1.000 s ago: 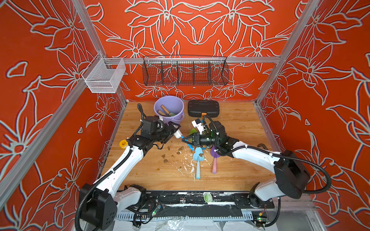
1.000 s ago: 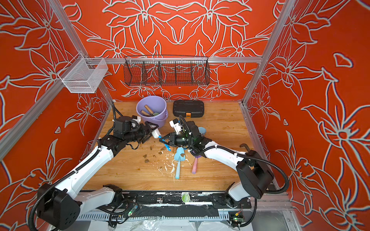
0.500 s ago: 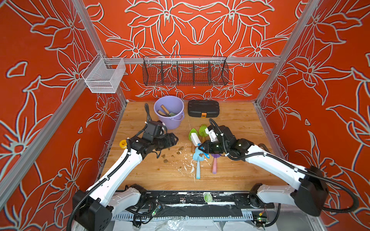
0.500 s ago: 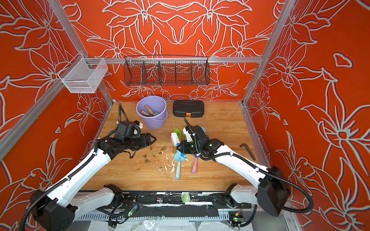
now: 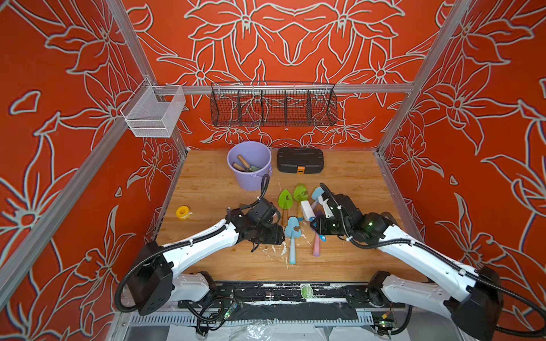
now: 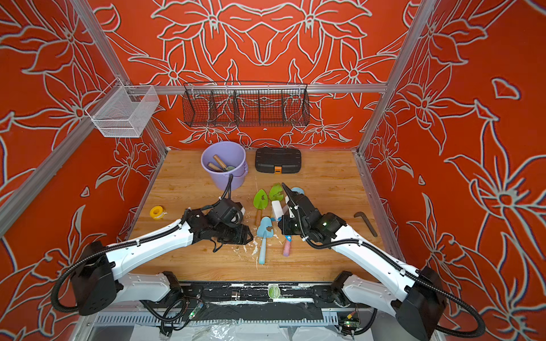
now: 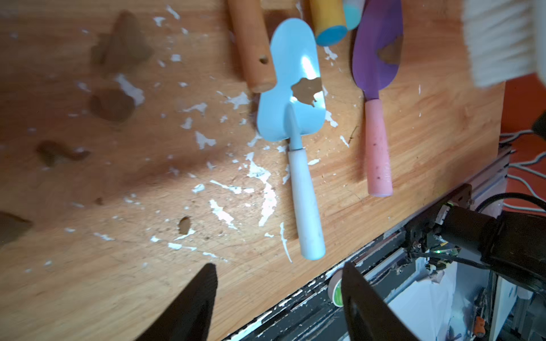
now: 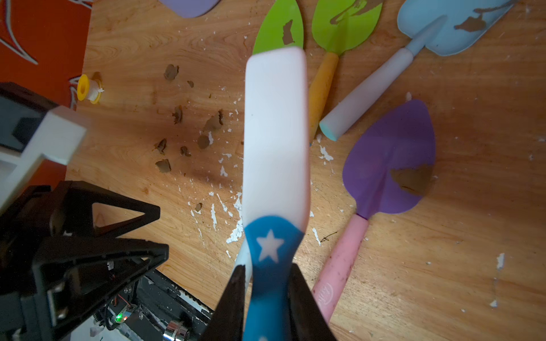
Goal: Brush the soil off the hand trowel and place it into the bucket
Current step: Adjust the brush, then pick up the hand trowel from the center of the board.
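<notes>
— Where is the left tool (image 7: 277,276)?
— It hangs low over the table (image 5: 206,189). Its jaws are spread with nothing between them, and the handle end of the light-blue trowel (image 7: 291,88) lies just beyond its tips, not touching.
— Is that trowel clean?
— No. A brown patch of soil (image 7: 307,90) sits on the blade near the neck. More clumps lie scattered on the wood to one side, among white flecks.
— And the right tool (image 8: 267,277)?
— It pinches the blue, star-marked handle of the brush (image 8: 276,133). The brush's white body hangs above the table, with two green trowels (image 8: 345,26) beyond its end and the purple trowel (image 8: 387,165) beside it. The purple blade carries a soil patch too.
— Where is the bucket (image 5: 249,177)?
— It stands upright at the far side of the table, just beside the black case (image 5: 300,159) and well apart from the light-blue trowel. Wooden-handled implements lie inside it.
</notes>
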Controlling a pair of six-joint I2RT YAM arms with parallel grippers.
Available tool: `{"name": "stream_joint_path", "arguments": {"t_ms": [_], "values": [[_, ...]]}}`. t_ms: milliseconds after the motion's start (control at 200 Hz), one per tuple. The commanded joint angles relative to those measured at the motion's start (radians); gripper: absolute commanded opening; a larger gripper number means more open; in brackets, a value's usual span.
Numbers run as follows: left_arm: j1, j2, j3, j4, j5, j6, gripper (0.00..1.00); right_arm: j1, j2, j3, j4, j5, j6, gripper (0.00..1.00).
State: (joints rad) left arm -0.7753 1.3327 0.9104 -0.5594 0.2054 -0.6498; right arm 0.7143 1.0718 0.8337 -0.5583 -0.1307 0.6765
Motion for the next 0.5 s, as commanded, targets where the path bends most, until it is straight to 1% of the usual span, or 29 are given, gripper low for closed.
{"name": "stream_joint_path", "arguments": {"t_ms": [0,75,185,315,430,495], "values": [[-0.003,0.044,0.045,0.026,-0.089,0.013,0.64,-0.006,0.0,-0.014,-0.005,0.039,0.007,0.0],[-0.002,0.081,0.074,0.04,-0.169,0.015,0.62,-0.01,-0.002,-0.022,0.008,0.042,0.013,0.0],[0.003,0.183,0.182,-0.003,-0.259,0.05,0.6,-0.014,-0.002,-0.021,0.023,0.037,0.011,0.0],[0.029,0.311,0.261,0.014,-0.239,0.084,0.58,-0.017,-0.003,-0.016,0.034,0.042,0.0,0.0],[0.063,0.404,0.317,0.008,-0.217,0.088,0.52,-0.022,0.003,-0.011,0.045,0.034,-0.008,0.0],[0.086,0.439,0.336,0.006,-0.202,0.088,0.5,-0.024,0.007,-0.012,0.055,0.03,-0.009,0.0]]}}
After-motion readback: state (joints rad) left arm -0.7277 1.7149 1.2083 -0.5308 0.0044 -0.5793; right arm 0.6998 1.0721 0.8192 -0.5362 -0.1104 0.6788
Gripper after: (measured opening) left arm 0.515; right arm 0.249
